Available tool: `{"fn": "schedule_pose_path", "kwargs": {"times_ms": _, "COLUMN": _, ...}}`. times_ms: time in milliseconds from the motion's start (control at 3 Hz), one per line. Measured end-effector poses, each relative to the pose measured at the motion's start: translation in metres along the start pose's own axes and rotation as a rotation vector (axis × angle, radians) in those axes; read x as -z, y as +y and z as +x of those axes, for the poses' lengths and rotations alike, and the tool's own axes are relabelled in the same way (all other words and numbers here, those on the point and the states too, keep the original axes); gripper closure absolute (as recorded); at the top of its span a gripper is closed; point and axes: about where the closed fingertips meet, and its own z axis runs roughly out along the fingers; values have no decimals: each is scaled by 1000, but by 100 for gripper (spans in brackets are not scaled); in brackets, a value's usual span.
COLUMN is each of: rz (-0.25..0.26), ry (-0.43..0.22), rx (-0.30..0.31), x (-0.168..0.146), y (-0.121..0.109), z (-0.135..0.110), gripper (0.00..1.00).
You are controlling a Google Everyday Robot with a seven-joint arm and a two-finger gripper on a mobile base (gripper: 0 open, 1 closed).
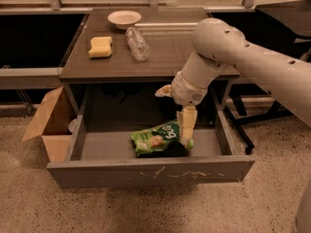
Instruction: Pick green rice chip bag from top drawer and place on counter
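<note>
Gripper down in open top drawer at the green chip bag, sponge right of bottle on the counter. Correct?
No. The camera view shows the yellow sponge left of the plastic bottle on the counter. The gripper is down in the open top drawer at the green rice chip bag.

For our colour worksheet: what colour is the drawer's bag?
The bag is bright green with white lettering, camera view; the gripper hangs at its right end.

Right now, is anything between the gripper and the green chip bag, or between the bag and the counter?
Nothing visible does. The gripper is down in the open top drawer, at the right end of the green rice chip bag. On the counter, a sponge, a bottle and a bowl sit left and rear.
</note>
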Motion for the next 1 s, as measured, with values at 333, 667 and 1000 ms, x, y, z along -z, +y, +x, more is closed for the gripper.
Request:
{"fn": "schedule_pose_path", "kwargs": {"times_ms": 333, "rz": -15, "ry": -19, "rx": 9, "x": -29, "y": -11, "z": 1, "gripper": 0}}
{"fn": "schedule_pose_path", "kwargs": {"times_ms": 667, "rz": -24, "ry": -21, "rx": 16, "x": -52, "y": -18, "z": 2, "gripper": 0}}
{"fn": "schedule_pose_path", "kwargs": {"times_ms": 1000, "rz": -36, "ry": -16, "rx": 25, "x": -74, "y": -23, "z": 6, "gripper": 0}}
